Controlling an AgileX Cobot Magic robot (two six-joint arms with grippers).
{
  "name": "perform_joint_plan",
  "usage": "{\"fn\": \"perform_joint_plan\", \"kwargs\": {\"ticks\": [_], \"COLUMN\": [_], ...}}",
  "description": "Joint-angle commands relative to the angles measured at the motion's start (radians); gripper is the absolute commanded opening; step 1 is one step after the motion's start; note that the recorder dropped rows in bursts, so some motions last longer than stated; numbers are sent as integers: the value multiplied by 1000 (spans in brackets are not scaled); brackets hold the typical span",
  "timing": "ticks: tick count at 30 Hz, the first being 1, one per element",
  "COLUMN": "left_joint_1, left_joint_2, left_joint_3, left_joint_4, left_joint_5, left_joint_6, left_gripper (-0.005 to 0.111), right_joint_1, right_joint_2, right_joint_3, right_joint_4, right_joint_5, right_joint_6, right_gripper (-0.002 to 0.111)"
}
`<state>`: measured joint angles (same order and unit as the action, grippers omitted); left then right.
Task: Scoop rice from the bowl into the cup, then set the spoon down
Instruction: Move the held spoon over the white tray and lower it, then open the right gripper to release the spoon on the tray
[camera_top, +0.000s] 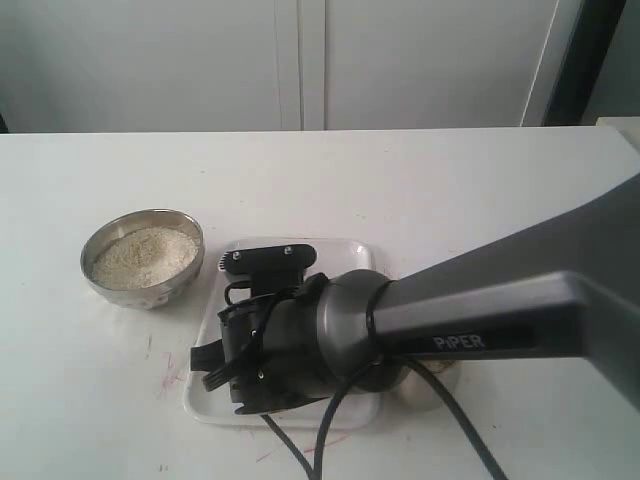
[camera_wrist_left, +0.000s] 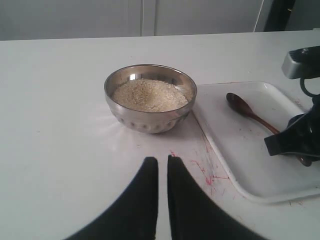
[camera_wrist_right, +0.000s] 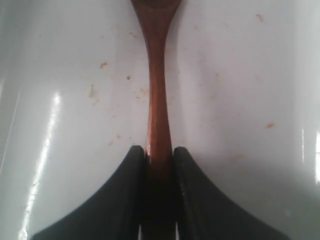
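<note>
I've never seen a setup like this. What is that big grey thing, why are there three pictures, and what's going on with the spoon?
The grey thing is one arm of a two-armed robot, seen by a camera looking over the table. The other two pictures come from small cameras on each arm's wrist, so the dark prongs in them are each hand's fingers. On the table sit a steel bowl of rice and a white tray. The right hand is down on the tray, its fingers closed on the handle of a brown wooden spoon. The left hand holds nothing, fingers nearly together, held level well back from the bowl.
</note>
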<state>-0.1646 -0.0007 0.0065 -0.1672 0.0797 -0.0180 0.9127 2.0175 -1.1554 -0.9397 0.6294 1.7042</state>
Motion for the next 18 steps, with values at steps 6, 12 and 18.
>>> {"fn": "perform_joint_plan", "kwargs": {"ticks": [6,12,18], "left_joint_1": [-7,-7,-7], "left_joint_2": [1,1,1], "left_joint_3": [-6,-6,-6], "left_joint_4": [-10,-10,-10], "left_joint_5": [-3,-3,-3], "left_joint_6": [-1,-1,-1], "left_gripper": [14,14,14], "right_joint_1": [-6,-6,31], "right_joint_2": [-1,-80,-280], "right_joint_3": [-10,-10,-6], "right_joint_4": [1,1,1], "right_joint_5": [-2,4,124], "right_joint_6": [-21,-37,-329], "right_gripper": [33,33,32]}}
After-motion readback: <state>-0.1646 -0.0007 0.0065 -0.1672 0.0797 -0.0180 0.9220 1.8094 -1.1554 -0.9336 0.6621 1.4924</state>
